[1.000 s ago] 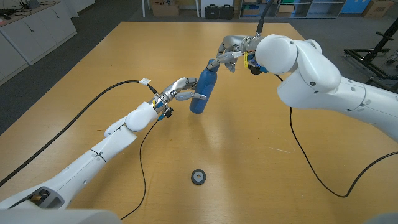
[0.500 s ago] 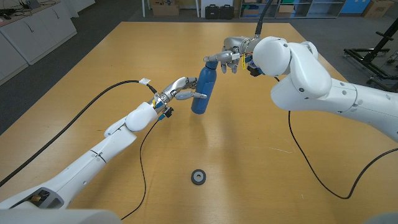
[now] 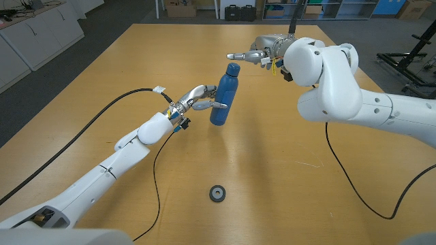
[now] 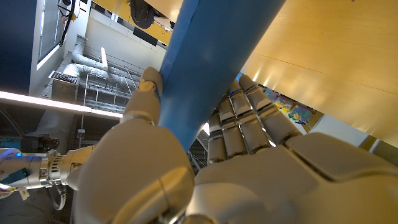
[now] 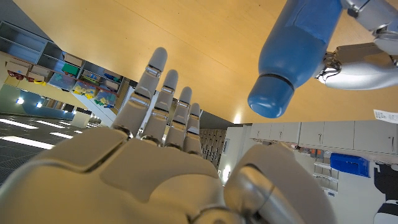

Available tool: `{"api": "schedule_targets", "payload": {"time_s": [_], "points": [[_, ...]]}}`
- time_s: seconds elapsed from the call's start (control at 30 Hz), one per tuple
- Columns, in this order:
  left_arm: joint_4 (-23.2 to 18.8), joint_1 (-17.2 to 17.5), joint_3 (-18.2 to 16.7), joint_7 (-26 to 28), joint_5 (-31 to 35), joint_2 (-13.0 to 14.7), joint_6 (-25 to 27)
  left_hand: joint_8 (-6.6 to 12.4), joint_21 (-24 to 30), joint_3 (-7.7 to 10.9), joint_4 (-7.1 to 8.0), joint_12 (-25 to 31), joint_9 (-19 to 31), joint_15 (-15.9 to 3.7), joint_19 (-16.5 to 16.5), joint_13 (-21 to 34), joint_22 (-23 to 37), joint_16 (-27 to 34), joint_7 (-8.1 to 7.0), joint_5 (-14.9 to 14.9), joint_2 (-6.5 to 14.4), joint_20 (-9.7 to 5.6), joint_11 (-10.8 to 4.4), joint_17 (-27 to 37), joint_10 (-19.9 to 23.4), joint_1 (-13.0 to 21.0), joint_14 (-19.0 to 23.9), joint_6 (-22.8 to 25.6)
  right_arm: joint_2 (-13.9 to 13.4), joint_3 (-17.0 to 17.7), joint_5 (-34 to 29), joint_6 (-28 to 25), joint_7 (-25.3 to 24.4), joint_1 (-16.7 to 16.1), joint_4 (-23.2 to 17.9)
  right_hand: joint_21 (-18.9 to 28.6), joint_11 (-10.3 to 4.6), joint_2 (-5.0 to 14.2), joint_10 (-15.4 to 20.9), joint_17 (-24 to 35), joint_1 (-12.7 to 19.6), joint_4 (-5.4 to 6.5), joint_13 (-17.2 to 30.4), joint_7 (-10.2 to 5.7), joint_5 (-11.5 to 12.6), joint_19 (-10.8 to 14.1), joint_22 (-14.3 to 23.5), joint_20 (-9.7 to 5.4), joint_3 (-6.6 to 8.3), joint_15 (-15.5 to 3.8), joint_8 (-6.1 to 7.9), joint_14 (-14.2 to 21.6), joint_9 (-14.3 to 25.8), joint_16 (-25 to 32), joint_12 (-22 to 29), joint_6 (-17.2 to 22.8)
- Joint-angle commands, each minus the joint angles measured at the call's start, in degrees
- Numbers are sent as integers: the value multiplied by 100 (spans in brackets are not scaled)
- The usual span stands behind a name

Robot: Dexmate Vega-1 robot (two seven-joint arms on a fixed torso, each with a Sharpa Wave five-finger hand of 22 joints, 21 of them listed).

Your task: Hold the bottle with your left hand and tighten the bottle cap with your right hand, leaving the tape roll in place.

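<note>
**Two hands, one on the bottle — right hand off the cap**

One blue bottle (image 3: 221,97) is held tilted above the wooden surface (image 3: 272,170), base down, top leaning toward the far side and the robot's right. Blue cap (image 3: 233,69) sits on its top; how tightly it is screwed on cannot be told.

Left hand (image 3: 195,99) grips the bottle's lower body from the robot's left side. Left wrist view confirms it: thumb on one side of the blue body (image 4: 205,68), fingers (image 4: 249,118) wrapped on the other, both in contact.

Right hand (image 3: 255,53) hangs just beyond the cap on the robot's right, apart from it — a visible gap between fingertips and cap in the head view. Fingers extended, pointing toward the robot's left, holding nothing. Right wrist view shows the same: right hand's (image 5: 161,143) fingers straight and side by side, thumb set apart, with the capped end of the bottle (image 5: 292,56) off to the side and untouched. Left hand's fingers (image 5: 357,65) show on the bottle's body in that view too.

Tape roll (image 3: 217,193) — small, dark ring — lies flat on the near part of the surface, well apart from the bottle and both hands.

Black cables trail across the surface beside each arm.
</note>
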Motion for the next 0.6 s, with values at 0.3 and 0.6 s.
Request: {"api": "schedule_targets", "payload": {"time_s": [0.3,0.6], "points": [[-87,75,-29,15,-15,38,79,48,1,602,627,41,-3,-868,42,33,12,-5,-958,40,847,-669,-496,20,487,640,5,1040,18,3594,3906,2679,-1542,-2222,449,-555,-536,290,-212,-204,1596,-856,-206,-571,165,-1147,-2,313,582,-314,-84,-981,139,-475,-294,2],[-115,79,-41,20,-10,54,79,40,-4,604,629,39,-2,-866,36,38,12,-7,-943,41,847,-658,-484,21,484,631,0,1030,-154,3616,4401,3068,-1851,-2152,669,-570,-909,379,171,-262,1920,-975,-250,-916,207,-1084,1,296,749,-542,21,-750,169,-367,-241,365]]}}
